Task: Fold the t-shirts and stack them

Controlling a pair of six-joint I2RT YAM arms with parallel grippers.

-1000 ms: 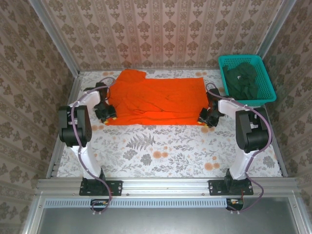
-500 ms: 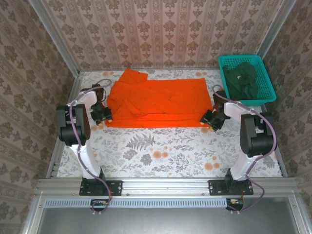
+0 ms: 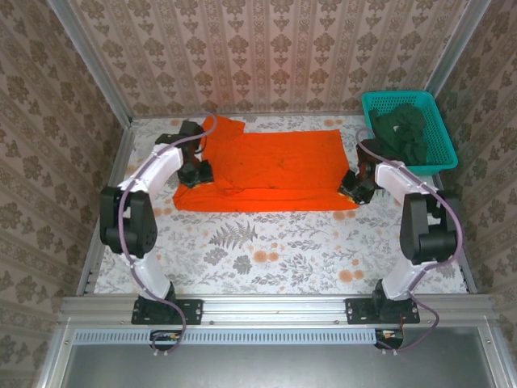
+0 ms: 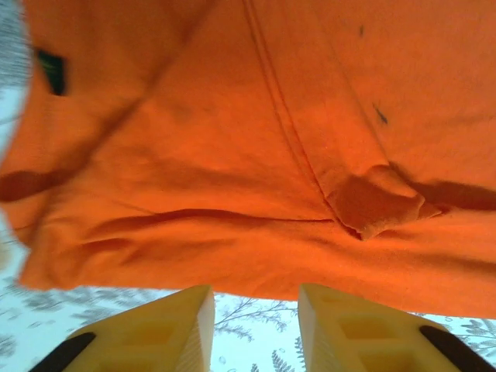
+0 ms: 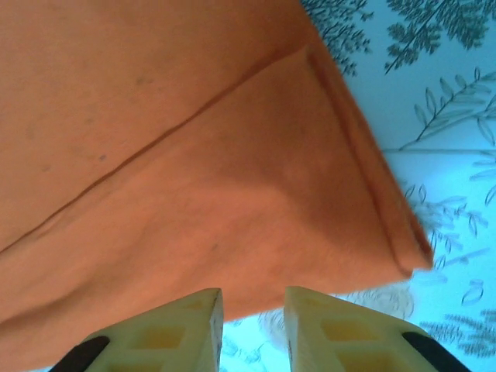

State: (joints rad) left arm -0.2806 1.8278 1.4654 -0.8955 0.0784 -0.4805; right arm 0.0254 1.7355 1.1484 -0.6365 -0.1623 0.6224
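A bright orange t-shirt (image 3: pixel 266 166) lies spread flat across the far middle of the table. My left gripper (image 3: pixel 196 172) sits at its left side near the bunched sleeve. In the left wrist view that gripper (image 4: pixel 254 298) is open, bare tablecloth between its fingers, and the t-shirt's edge (image 4: pixel 232 155) lies just past the tips. My right gripper (image 3: pixel 352 188) is at the shirt's near right corner. In the right wrist view it (image 5: pixel 253 298) is open and holds nothing, with the orange hem (image 5: pixel 194 155) right at its tips. Dark green t-shirts (image 3: pixel 401 133) lie piled in the basket.
The teal mesh basket (image 3: pixel 396 94) stands at the far right corner, close behind my right arm. Metal frame rails and patterned walls close in the table on the left, right and far sides. The floral tablecloth (image 3: pixel 266 250) stretches from the shirt to the arm bases.
My left gripper moved from the shirt's left edge farther back and right, onto the sleeve area. My right gripper shifted slightly farther back at the right corner. Both jaws widened, then narrowed.
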